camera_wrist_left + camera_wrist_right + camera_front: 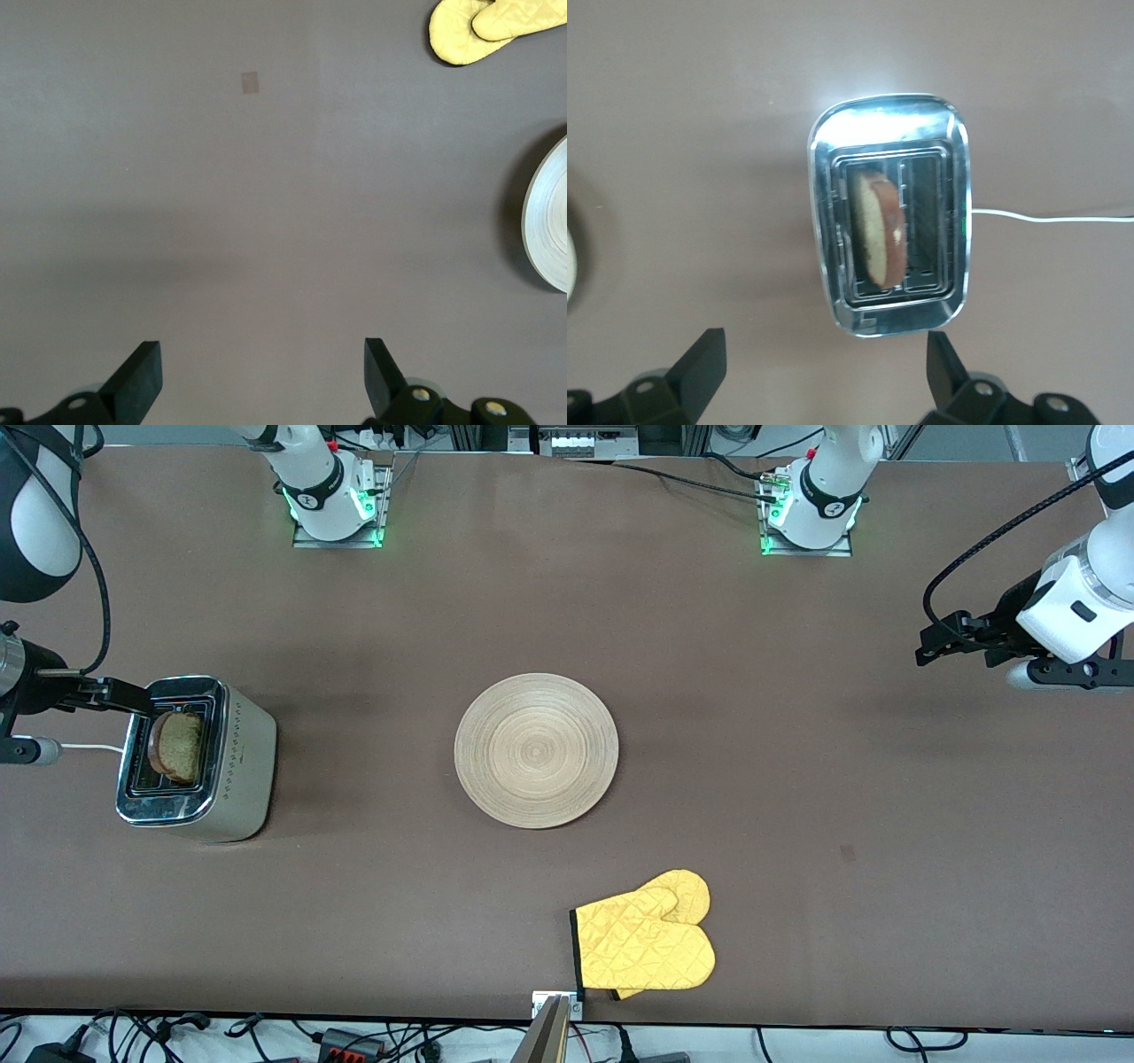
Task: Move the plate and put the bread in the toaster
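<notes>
Bread (pixel 180 747) stands in a slot of the toaster (pixel 197 760) at the right arm's end of the table — light, soft and crumbly, best pinched across its flat faces. Right gripper (pixel 124 695) hangs over the toaster, jaws wide apart, holding nothing. Plate (pixel 536 750) lies mid-table: stiff, smooth wood, thin rim, so grip at the edge. Bare table surrounds it; an oven mitt (pixel 647 943) lies nearer the camera. Left gripper (pixel 952 640) waits over its end — jaws wide, empty.

Front camera high over whole table (pixel 797 779); wrist cameras look straight down.
</notes>
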Controlling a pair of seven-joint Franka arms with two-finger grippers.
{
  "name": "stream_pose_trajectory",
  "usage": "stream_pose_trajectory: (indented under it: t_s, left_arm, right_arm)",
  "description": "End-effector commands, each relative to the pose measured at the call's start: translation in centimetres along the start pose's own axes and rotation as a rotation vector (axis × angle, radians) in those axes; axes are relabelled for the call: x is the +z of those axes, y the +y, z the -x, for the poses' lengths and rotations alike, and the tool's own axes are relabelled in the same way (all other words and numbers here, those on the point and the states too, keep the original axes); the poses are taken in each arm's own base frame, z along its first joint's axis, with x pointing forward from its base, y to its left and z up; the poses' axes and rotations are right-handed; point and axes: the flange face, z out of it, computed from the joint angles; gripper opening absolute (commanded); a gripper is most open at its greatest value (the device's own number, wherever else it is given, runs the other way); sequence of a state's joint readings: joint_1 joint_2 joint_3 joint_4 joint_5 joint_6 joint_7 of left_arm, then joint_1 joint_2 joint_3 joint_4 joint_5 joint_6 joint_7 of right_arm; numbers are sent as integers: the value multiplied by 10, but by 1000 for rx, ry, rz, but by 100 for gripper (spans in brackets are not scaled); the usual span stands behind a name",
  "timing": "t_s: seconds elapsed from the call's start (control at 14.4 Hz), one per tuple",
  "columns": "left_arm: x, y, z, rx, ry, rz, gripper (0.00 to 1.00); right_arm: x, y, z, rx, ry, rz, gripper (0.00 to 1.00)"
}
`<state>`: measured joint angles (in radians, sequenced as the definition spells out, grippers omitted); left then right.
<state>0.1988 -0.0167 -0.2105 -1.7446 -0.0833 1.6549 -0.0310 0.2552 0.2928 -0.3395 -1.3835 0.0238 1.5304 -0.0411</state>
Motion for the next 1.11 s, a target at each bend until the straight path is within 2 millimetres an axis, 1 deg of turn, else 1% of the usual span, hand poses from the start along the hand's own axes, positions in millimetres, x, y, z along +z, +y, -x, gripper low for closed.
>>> stream_pose_trajectory:
  t_s: [0.0,0.07,0.35,0.49,0.56,0.63,0.76,0.9,1.04]
  left_arm:
    - [-6,1,-1,2,-7,15,100]
    - [-6,1,-1,2,-7,15,100]
    - [-5,4,-1,5,-9,15,100]
    - [-5,6,-2,6,-8,15,100]
    - [-7,10,-5,11,-2,15,100]
    - [-7,11,-12,19,-3,11,100]
    - [-10,10,-14,23,-40,11,100]
    - [-11,2,-14,6,-43,12,100]
    - [-14,-6,-15,-4,-31,-7,100]
  right_arm:
    - [-10,-7,5,0,-7,-35,100]
    - [-16,-7,5,8,10,-34,100]
    - [-25,-10,-5,30,103,-35,100]
    - [-28,-11,-5,31,115,-36,100]
    - [-30,-9,-5,34,121,-42,100]
    - [-33,-5,-4,49,126,-57,100]
    - [-41,4,2,41,139,-97,100]
    - [-42,17,3,46,154,-101,100]
    - [-43,23,4,40,156,-96,100]
